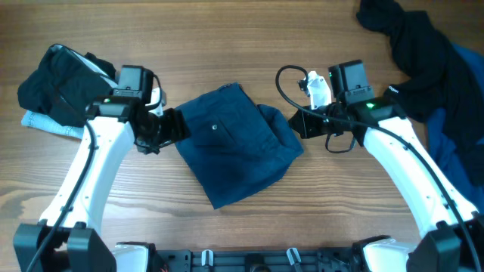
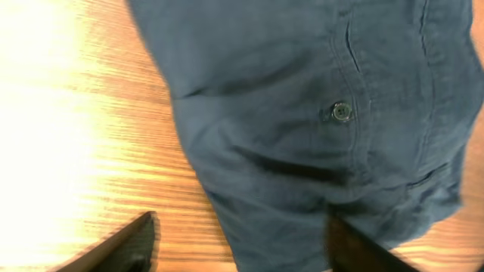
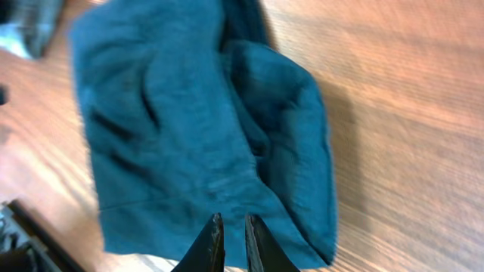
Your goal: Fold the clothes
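Note:
Dark teal-blue shorts [image 1: 234, 143] lie folded in a rough square at the table's middle, a small button [image 2: 342, 112] showing on top. My left gripper [image 1: 172, 127] sits at their left edge. In the left wrist view its jaws stand wide open [image 2: 240, 227], one finger over bare wood and the other over a corner of the shorts [image 2: 302, 113]. My right gripper [image 1: 299, 122] is at the bunched right edge. In the right wrist view its fingers [image 3: 233, 223] are nearly together above the shorts [image 3: 189, 128], with no cloth visibly pinched.
A black garment [image 1: 57, 83] lies on a pale-denim piece [image 1: 45, 125] at the far left, behind my left arm. A pile of black clothes [image 1: 408, 38] and a brighter blue piece [image 1: 461, 136] fills the right side, under my right arm.

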Robot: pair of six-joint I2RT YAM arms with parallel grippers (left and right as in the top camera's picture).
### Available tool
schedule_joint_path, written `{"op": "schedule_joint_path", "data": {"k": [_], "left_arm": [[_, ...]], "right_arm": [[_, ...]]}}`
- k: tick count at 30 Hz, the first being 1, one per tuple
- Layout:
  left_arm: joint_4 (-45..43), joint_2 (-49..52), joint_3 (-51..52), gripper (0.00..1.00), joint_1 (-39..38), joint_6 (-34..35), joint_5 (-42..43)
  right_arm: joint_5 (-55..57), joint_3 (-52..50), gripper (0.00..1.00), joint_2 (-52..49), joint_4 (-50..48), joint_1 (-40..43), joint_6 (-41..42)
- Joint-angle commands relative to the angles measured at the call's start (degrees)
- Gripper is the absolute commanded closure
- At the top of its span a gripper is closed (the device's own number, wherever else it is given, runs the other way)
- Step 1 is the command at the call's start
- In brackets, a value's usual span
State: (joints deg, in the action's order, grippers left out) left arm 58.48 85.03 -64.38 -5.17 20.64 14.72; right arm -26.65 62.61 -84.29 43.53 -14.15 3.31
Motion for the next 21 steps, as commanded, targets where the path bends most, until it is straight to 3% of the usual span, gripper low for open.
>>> {"op": "schedule_joint_path", "data": {"k": [1,4,7,10,15,19,20,21], "left_arm": [[0.5,0.5,2.1,0.17,1.1,5.3,2.3],[-7.0,0.9,9.9,0.07,1.1,10.5,9.4],[-14.9,1.5,18.0,0.01,1.2,17.6,10.4],[-24.0,1.7,23.9,0.0,1.2,20.3,17.6],[-32.0,3.3,26.8,0.01,1.2,22.2,18.8],[-38.4,7.5,26.8,0.17,1.2,23.6,20.5],[-39.7,8.8,26.8,0.24,1.1,23.2,20.3],[-41.5,9.9,26.8,0.38,1.0,22.1,20.4]], "right_arm": [[-4.0,0.0,0.89,-1.4,-0.2,-0.2,-3.1],[-4.7,-0.1,0.89,-3.7,-0.2,-1.4,-3.0],[-4.7,-0.1,0.89,-5.7,-0.2,-3.5,-1.4],[-4.7,-0.1,0.89,-6.5,-1.6,-5.7,-1.4],[-4.7,-0.1,0.89,-6.5,-3.9,-6.8,-0.1],[-4.7,-0.1,0.89,-6.5,-4.0,-6.8,1.4],[-4.7,-0.1,0.89,-6.5,-4.0,-6.8,1.4],[-4.7,-0.1,0.89,-6.5,-3.9,-6.8,1.4]]}}
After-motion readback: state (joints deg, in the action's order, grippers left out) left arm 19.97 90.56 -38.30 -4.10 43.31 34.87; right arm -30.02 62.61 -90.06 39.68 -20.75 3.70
